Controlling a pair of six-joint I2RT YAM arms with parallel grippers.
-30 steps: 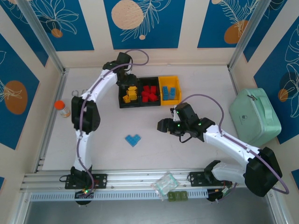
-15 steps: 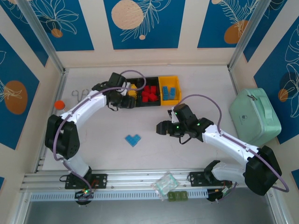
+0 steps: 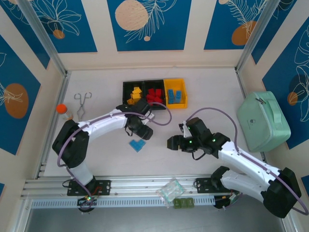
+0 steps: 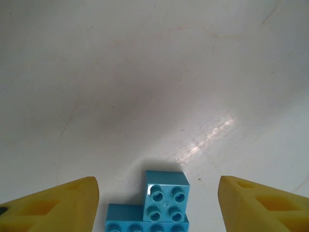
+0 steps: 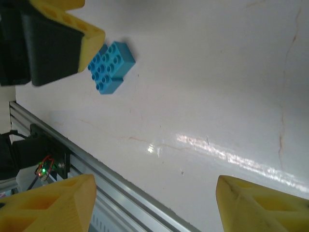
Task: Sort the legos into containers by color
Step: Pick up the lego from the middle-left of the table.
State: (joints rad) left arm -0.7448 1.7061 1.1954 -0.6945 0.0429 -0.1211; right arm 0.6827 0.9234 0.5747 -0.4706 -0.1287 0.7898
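Note:
A small cluster of joined blue legos lies on the white table, left of centre. My left gripper hovers just behind it, open; in the left wrist view the blue legos sit between its spread yellow fingers, untouched. My right gripper is open with nothing in it, to the right of the cluster, and its camera sees the blue legos beside the left gripper's finger. At the back stand three joined containers: a black one with yellow bricks, a black one with red bricks, a yellow one with blue bricks.
A mint-green case stands at the right edge. Metal tongs and an orange-capped bottle lie at the left. A clear bag and a green piece rest on the near aluminium rail.
My left arm has swung from the bins forward to the blue legos on the table. My right gripper has shifted slightly toward the near edge.

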